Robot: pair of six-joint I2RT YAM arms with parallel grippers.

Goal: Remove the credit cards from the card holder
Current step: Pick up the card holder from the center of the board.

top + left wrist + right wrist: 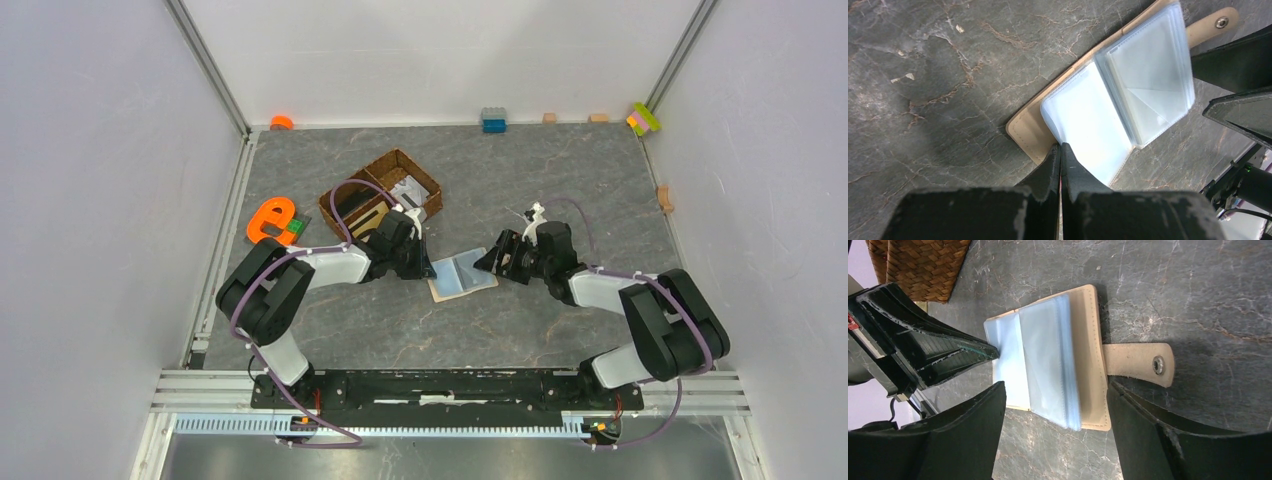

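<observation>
An orange letter toy (268, 218) is seen on the table (560, 190), well to the left of the holder (465, 276). A wicker basket (392, 157) is set behind and to the left of the holder, near it but apart from it. The holder is laid open and flat on the table between the two grippers. Its clear sleeves (1128, 95) are fanned upward, and its snap tab (1138, 364) is stretched out on the side away from the left arm. The left gripper (428, 264) is set at the holder's left edge. Its jaws are pressed together, with the tips at the edge of the leftmost sleeve, and whether anything is pinched between them cannot be told. The sleeves are seen only as pale and glossy, so whether cards lie in them cannot be told. At the holder's right side the right gripper (494, 258) is held low with its jaws spread wide. In the right wrist view one of its fingers (973, 435) is placed off the sleeve side and the other just beside the tab, so the holder is straddled. Whether either finger touches the holder cannot be told.
</observation>
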